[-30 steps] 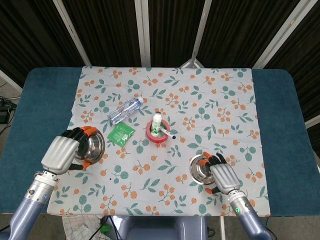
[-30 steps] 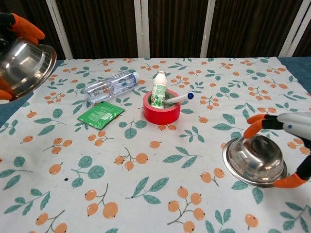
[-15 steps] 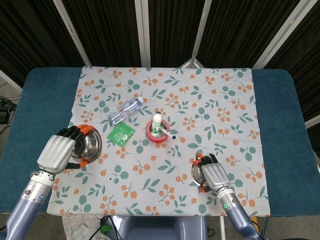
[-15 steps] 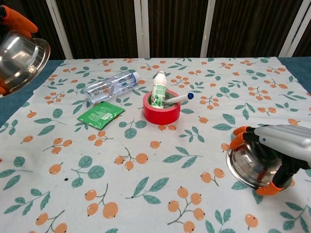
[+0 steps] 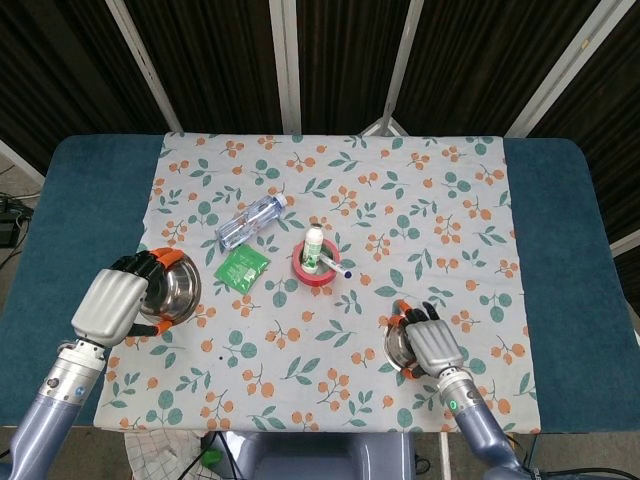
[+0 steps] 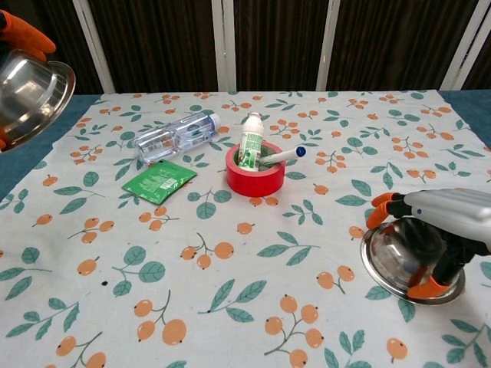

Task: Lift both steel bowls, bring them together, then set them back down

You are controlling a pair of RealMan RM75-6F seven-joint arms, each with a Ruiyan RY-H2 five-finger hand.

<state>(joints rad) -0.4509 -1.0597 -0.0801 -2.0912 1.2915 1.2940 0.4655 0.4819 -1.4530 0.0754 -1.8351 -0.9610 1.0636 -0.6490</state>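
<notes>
My left hand (image 5: 112,303) grips one steel bowl (image 5: 172,288) by its rim and holds it tilted in the air at the table's left side; in the chest view this bowl (image 6: 29,96) shows at the top left corner with orange fingertips (image 6: 23,31) over it. My right hand (image 5: 429,342) is wrapped over the second steel bowl (image 5: 398,345) at the front right. In the chest view that bowl (image 6: 400,261) is tipped under the right hand (image 6: 445,222), its near rim close to the cloth.
A red tape roll (image 5: 314,270) with a small white bottle (image 6: 250,142) and a marker in it stands mid-table. A clear water bottle (image 5: 250,221) and a green packet (image 5: 241,267) lie to its left. The floral cloth (image 5: 400,190) covers a blue table.
The right hand came down over its bowl, then shifted slightly right. The left hand with its bowl drifted a little further left and up.
</notes>
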